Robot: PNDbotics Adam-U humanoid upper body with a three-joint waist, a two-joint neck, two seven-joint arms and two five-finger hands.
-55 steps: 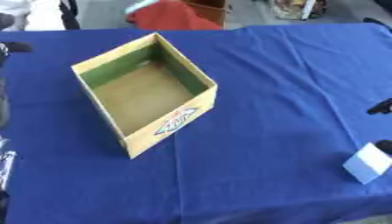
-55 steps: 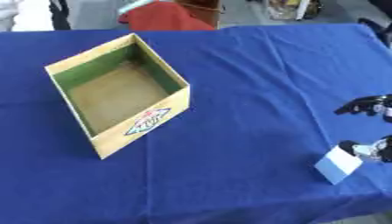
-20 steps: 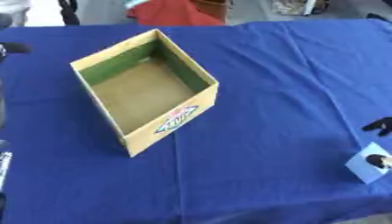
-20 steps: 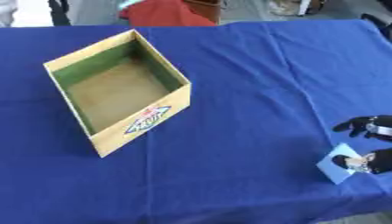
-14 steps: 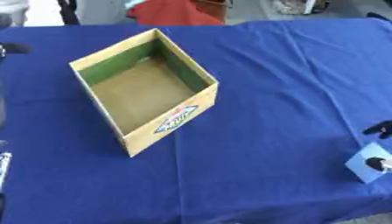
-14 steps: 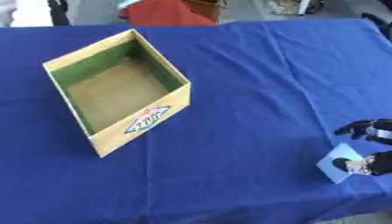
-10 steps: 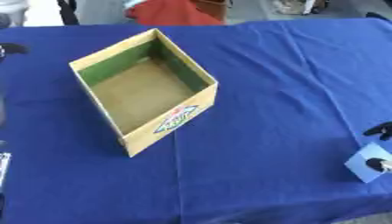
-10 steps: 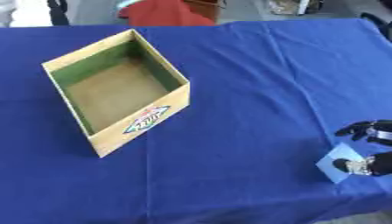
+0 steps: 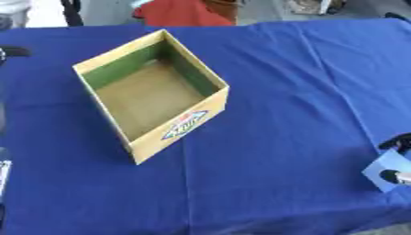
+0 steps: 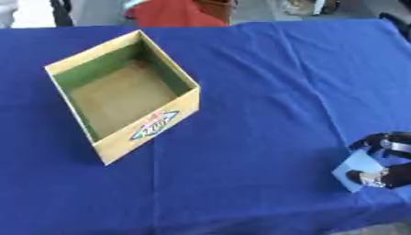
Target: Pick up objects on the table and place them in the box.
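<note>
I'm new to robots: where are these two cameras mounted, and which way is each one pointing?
Left eye view: sits in the robot's head, looking down at the blue table and open box; only fingertips of the right hand show at the right edge.
Right eye view: sits beside it in the head, facing the same way; more of the right hand shows, fingers curled around a pale blue object.
Shared: the table, box, object and right hand, shifted slightly sideways. The left hand shows in neither.
</note>
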